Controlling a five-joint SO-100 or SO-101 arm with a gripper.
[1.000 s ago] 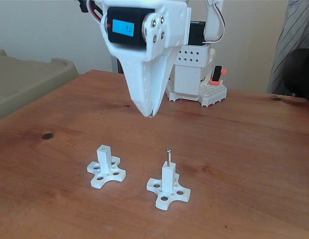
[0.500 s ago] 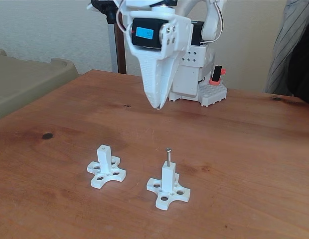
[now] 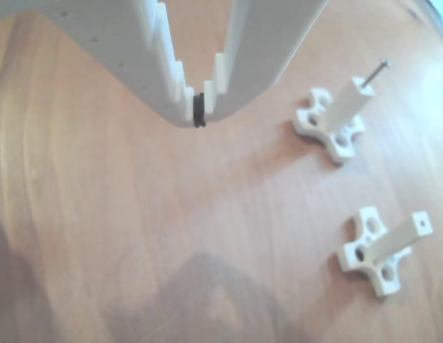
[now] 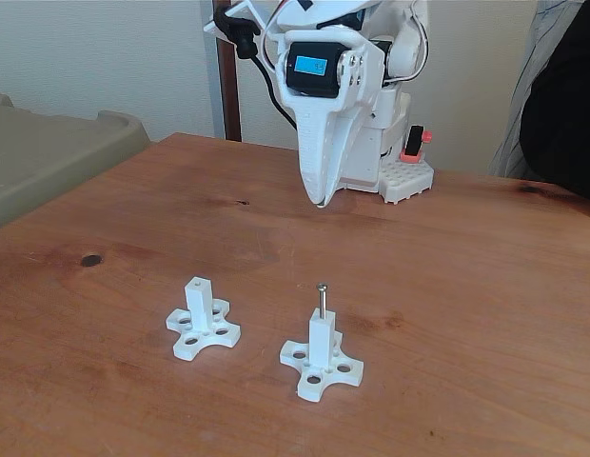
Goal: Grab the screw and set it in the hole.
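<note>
The screw [image 4: 322, 300] stands upright in the hole of the right-hand post [image 4: 321, 340] in the fixed view, on the worktop [image 4: 466, 286] nearer the camera than the raised fingers [image 4: 319, 202], which are closed together on nothing.

Lighting, fixed view: you are getting even, soft daylight; the wooden table [image 4: 466, 286] is showing a mild sheen toward its far edge, and the white post bases [image 4: 203, 328] are casting only faint, short shadows. Focus: you are seeing acceptable sharpness, slightly soft throughout.

Lighting, other view: you are looking at a brighter, washed-out picture; the gripper [image 3: 199, 114] is reading pale and overexposed, and a broad dim shadow [image 3: 207, 300] is lying on the wood below it. Focus: everything is blurring here, the screw [image 3: 375, 73] included. Upper right corner is glaring white.
</note>
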